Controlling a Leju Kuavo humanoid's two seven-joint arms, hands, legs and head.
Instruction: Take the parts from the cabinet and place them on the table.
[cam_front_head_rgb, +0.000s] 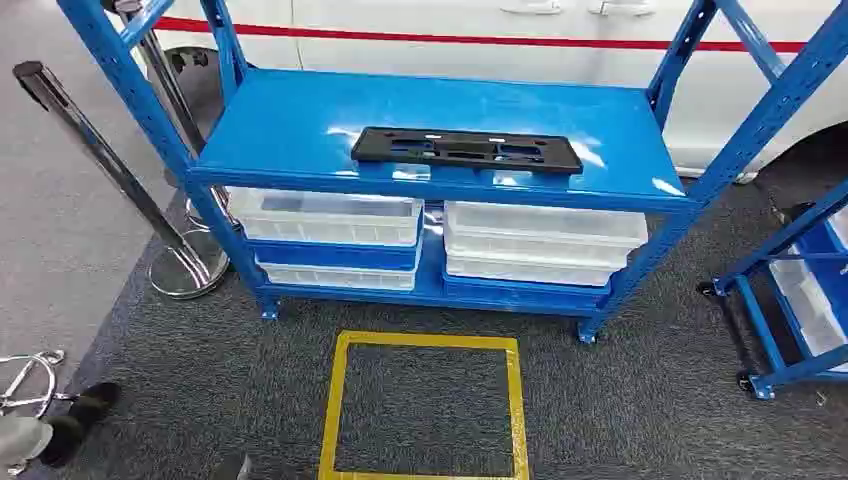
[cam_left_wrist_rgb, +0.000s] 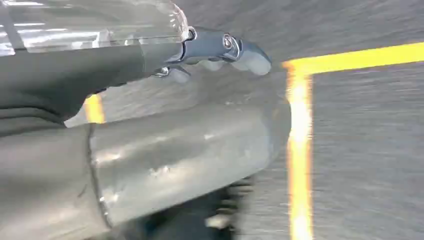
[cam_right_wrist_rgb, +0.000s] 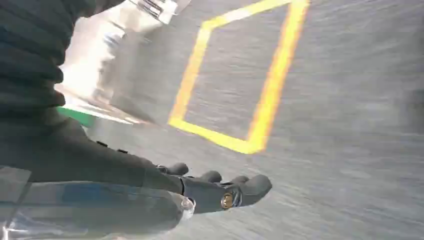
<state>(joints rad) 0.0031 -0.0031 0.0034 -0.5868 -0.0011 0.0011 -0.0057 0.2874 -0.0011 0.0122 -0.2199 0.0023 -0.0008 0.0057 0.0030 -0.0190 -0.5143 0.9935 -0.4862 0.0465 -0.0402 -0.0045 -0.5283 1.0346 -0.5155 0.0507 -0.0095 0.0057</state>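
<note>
A flat black plastic part (cam_front_head_rgb: 466, 149) with cut-outs lies across the middle of the top shelf of the blue cabinet (cam_front_head_rgb: 300, 120). It lies alone on that shelf. In the left wrist view my left hand (cam_left_wrist_rgb: 205, 52) hangs over the grey carpet, its fingers stretched out with nothing in them. My right hand (cam_right_wrist_rgb: 215, 190) also hangs over the carpet near the yellow tape, fingers apart and holding nothing.
Clear plastic bins (cam_front_head_rgb: 330, 215) (cam_front_head_rgb: 540, 235) fill the cabinet's lower shelves. A yellow tape square (cam_front_head_rgb: 425, 345) marks the carpet in front of it. Metal stanchions (cam_front_head_rgb: 95, 160) stand at the left, a second blue rack (cam_front_head_rgb: 790, 290) at the right, a white car (cam_front_head_rgb: 480, 25) behind. A person's shoe (cam_front_head_rgb: 85, 405) is at lower left.
</note>
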